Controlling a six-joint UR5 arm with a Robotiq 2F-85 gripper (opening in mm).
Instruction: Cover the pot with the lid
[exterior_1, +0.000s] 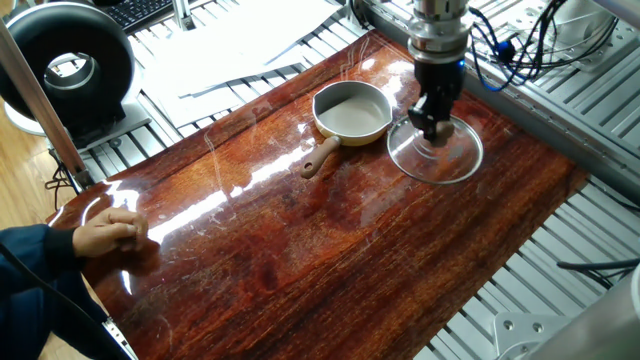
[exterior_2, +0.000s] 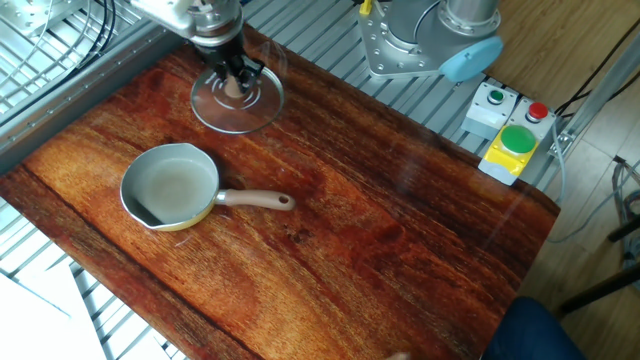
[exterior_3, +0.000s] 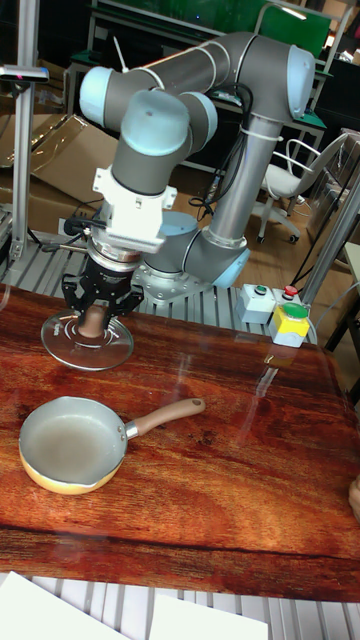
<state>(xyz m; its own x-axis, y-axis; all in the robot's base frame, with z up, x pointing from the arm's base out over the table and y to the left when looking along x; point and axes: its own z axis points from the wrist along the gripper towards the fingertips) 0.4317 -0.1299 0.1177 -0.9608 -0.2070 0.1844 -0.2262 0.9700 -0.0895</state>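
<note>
The cream-yellow pot (exterior_1: 352, 112) (exterior_2: 171, 187) (exterior_3: 72, 443) sits uncovered on the wooden table, its light-brown handle (exterior_2: 254, 200) lying flat beside it. The clear glass lid (exterior_1: 435, 152) (exterior_2: 237, 98) (exterior_3: 88, 342) hangs level just above the table, a little way from the pot. My gripper (exterior_1: 433, 125) (exterior_2: 233, 83) (exterior_3: 96, 318) is shut on the lid's brown knob from above. The knob is plainly visible between the fingers.
A person's hand (exterior_1: 108, 231) rests on the table's near-left corner. A box with red and green buttons (exterior_2: 510, 130) (exterior_3: 284, 316) stands at the table's edge by the arm's base. Papers (exterior_1: 230, 50) and a black round device (exterior_1: 68, 62) lie beyond the table.
</note>
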